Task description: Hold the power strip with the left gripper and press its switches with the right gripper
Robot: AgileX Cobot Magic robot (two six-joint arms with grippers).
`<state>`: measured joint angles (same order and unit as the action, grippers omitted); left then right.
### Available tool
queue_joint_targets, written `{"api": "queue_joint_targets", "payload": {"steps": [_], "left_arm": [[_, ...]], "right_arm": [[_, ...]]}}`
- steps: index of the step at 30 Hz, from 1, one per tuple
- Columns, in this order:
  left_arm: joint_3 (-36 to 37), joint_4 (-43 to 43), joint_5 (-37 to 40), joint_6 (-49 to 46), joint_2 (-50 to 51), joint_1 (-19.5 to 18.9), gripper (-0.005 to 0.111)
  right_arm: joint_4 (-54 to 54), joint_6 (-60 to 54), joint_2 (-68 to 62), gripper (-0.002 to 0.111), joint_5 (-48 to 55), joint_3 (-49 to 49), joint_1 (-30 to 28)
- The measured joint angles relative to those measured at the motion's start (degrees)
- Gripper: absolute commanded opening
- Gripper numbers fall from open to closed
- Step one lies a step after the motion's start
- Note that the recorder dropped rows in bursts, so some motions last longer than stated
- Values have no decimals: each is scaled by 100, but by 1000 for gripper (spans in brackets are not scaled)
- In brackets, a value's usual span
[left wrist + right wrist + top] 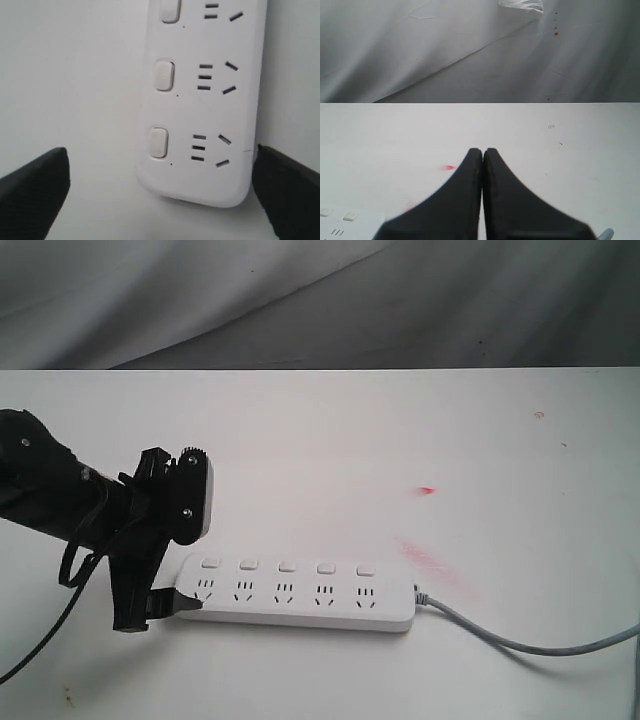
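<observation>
Power strip [300,595] lies flat on table [400,440], switches [287,566] facing up, cord [520,640] running off right. Left end effector [161,152] spread wide round strip's left end; one finger [285,190] abt touching its side, other well apart. Right end effector [482,150] pinched closed, empty, over table.

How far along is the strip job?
Done: nothing yet. In hand: left gripper sits astride the end of the strip, jaws open, one finger at its edge, the other apart, so no grip. Left: clamp, then bring the right gripper, shut and off the strip, to press the five switches.
</observation>
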<state>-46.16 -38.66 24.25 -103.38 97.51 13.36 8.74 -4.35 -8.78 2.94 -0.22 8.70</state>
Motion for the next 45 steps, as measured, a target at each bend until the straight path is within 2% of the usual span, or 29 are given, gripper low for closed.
{"api": "queue_joint_targets", "payload": {"steps": [6, 17, 23, 30, 41, 45], "left_arm": [[0, 0, 175, 250, 250, -76, 93], [0, -39, 425, 294, 451, -461, 92], [-17, -203, 500, -22, 499, -463, 92], [-270, -212, 758, -52, 922, -463, 92], [-381, -226, 777, -52, 971, -463, 92], [-381, -226, 769, -52, 971, -484, 89]], "right_arm": [[0, 0, 0, 0, 0, 0, 0], [0, 0, 0, 0, 0, 0, 0], [0, 0, 0, 0, 0, 0, 0], [0, 0, 0, 0, 0, 0, 0], [0, 0, 0, 0, 0, 0, 0], [0, 0, 0, 0, 0, 0, 0]]}}
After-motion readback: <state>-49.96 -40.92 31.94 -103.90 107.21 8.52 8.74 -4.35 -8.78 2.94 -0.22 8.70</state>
